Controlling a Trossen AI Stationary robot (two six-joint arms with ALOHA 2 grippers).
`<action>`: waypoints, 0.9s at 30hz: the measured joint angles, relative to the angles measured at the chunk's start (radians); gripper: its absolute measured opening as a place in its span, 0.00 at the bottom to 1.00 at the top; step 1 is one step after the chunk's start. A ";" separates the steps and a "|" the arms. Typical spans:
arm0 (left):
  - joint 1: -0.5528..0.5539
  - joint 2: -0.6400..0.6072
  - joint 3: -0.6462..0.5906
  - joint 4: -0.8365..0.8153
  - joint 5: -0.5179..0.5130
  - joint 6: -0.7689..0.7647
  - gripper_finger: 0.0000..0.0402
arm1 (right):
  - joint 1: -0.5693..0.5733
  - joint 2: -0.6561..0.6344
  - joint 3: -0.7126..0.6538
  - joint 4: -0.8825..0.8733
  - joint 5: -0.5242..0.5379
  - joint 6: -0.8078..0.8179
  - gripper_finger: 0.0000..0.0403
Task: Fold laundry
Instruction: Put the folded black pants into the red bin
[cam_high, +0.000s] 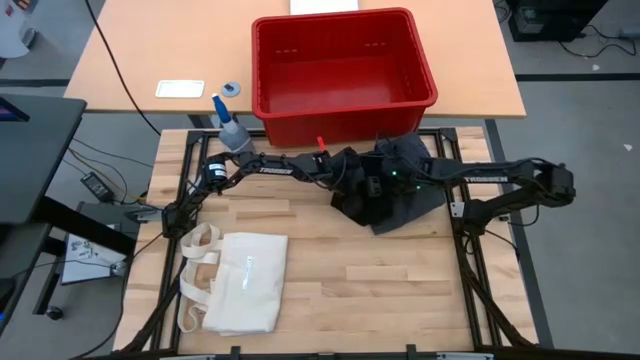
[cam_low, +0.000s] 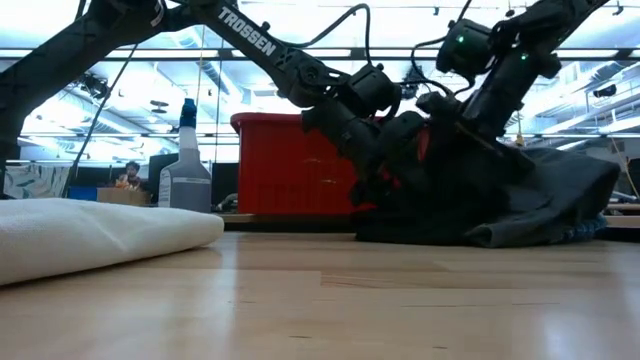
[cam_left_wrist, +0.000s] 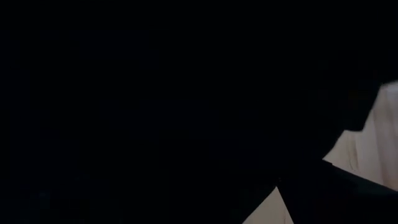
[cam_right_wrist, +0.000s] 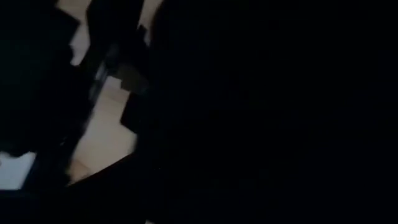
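A dark charcoal garment (cam_high: 395, 200) lies bunched on the wooden table just in front of the red basket (cam_high: 345, 65). In the low view it forms a heap (cam_low: 520, 205) resting on the tabletop. Both arms reach into it from opposite sides. My left gripper (cam_high: 352, 175) sits at the heap's left part, and my right gripper (cam_high: 392, 172) sits close beside it on top. Dark cloth covers both wrist views, so each gripper's end is hidden. The plaid and grey-blue garments do not show clearly.
A cream tote bag (cam_high: 235, 280) lies flat on the table's near left part, low at the left of the low view (cam_low: 90, 235). A spray bottle (cam_high: 230, 128) stands at the far left, beside the basket. Bare wood stretches across the table's near middle and right.
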 joint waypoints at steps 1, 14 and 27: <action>0.000 0.000 0.000 -0.001 0.007 -0.001 0.73 | -0.001 0.009 0.000 0.002 0.002 -0.004 0.78; 0.034 -0.110 0.000 -0.130 0.141 0.092 0.73 | -0.044 -0.087 0.022 -0.066 0.009 -0.138 0.11; 0.173 -0.411 -0.046 -0.212 0.069 0.372 0.73 | -0.106 -0.289 0.257 -0.192 -0.044 -0.213 0.11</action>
